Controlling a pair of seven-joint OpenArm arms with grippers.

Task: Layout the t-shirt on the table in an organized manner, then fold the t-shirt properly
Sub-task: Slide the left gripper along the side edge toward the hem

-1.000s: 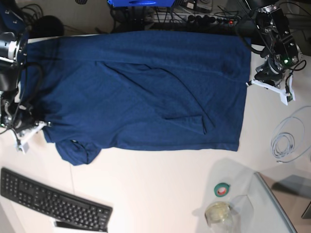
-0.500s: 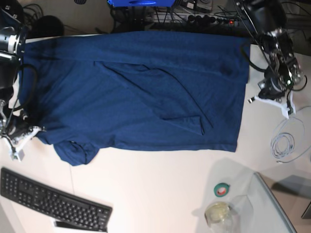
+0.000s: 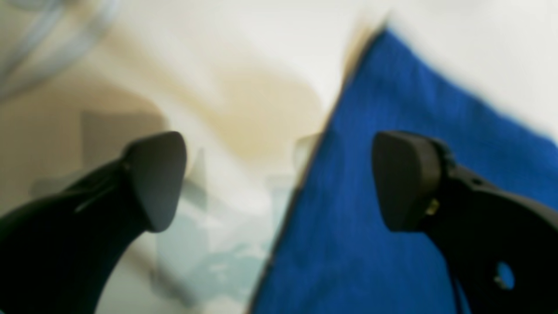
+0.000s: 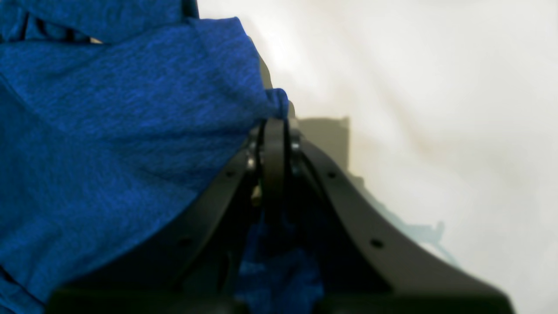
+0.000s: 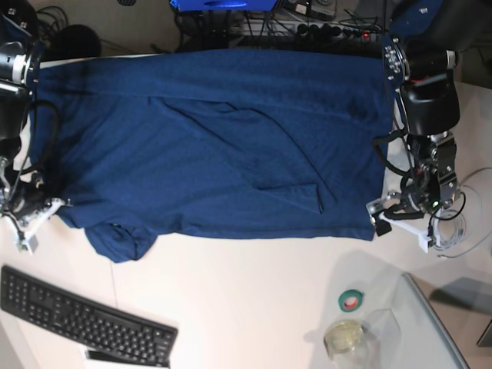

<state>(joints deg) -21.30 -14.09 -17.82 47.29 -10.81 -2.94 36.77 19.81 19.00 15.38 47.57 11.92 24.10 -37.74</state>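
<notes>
T-shirt [image 5: 223, 138] lies spread across the table [image 5: 254, 300] in the base view. Left wrist view: my left gripper [image 3: 279, 179] gapes wide astride the hem. Right wrist view: my right gripper [image 4: 274, 131] pinches fabric. I should close squarely, then pull evenly.

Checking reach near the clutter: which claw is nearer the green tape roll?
Left. The left claw hangs open at the t-shirt's near corner, a short way from the green tape roll. The right claw is shut on fabric across the table.
</notes>
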